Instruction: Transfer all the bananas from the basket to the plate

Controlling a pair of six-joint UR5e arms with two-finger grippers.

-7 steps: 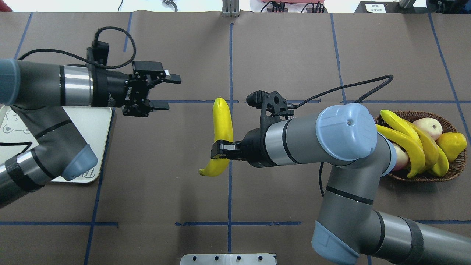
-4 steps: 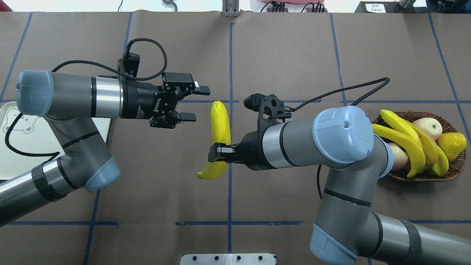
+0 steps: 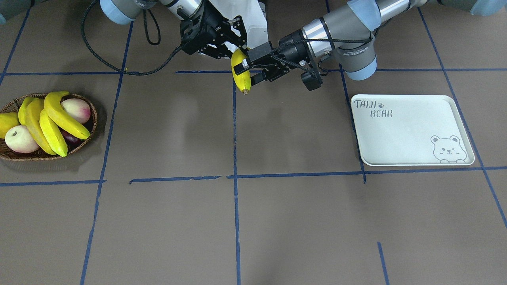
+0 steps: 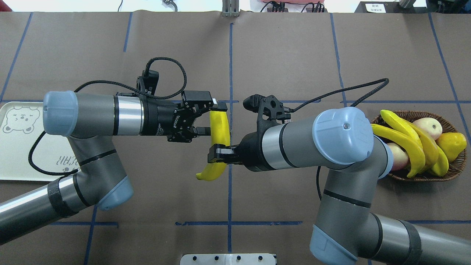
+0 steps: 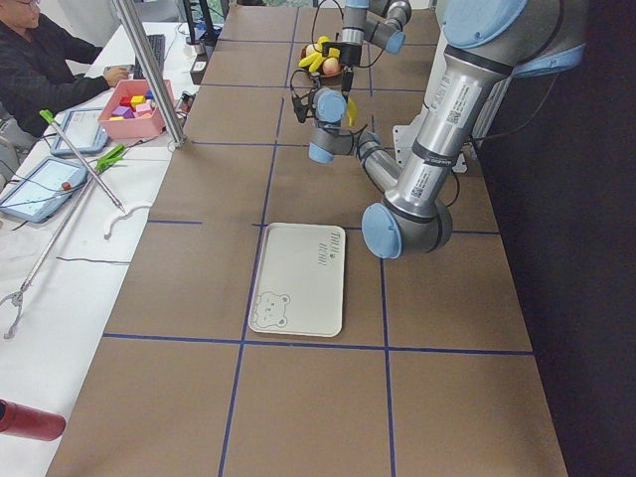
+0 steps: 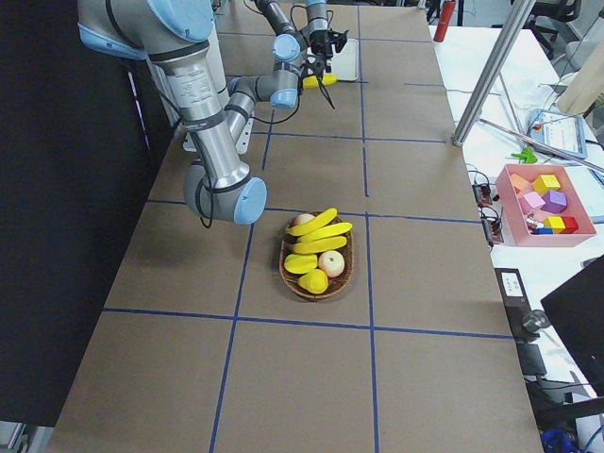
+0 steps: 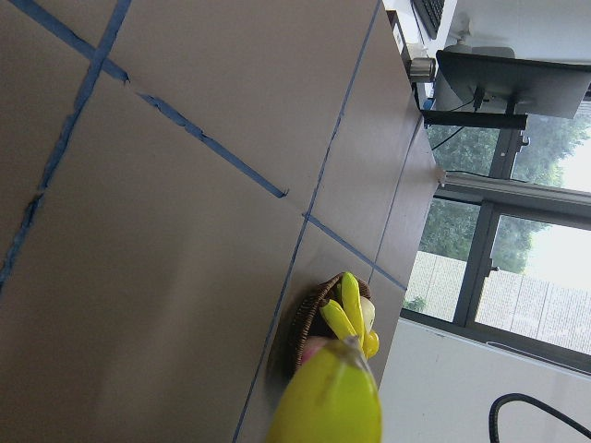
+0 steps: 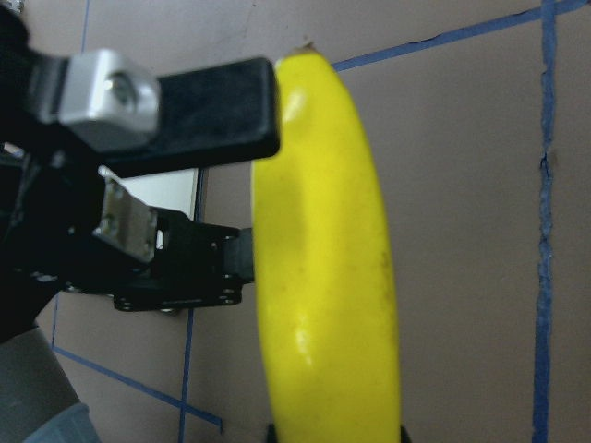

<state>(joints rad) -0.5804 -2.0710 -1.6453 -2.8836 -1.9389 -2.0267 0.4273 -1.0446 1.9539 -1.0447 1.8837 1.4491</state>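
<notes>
My right gripper (image 4: 218, 151) is shut on one yellow banana (image 4: 219, 127) and holds it above the middle of the table; it also shows in the front view (image 3: 242, 75). My left gripper (image 4: 212, 117) is open, one fingertip (image 8: 203, 101) beside the banana's far tip and the other against its side. Four more bananas (image 4: 404, 141) lie in the wicker basket (image 4: 456, 166) at the right. The white plate (image 4: 22, 162) lies bare at the left and shows whole in the front view (image 3: 408, 134).
The basket also holds two peaches (image 4: 428, 127) and a stubby yellow fruit (image 4: 454, 141). A metal bracket (image 4: 228, 258) sits at the near table edge. Both wrist cables loop over the middle. A pink bin of blocks (image 6: 547, 198) stands on the side desk.
My left arm has swung right from the plate to the banana, its open fingers now at the banana's far end. My right gripper kept hold and barely moved.
</notes>
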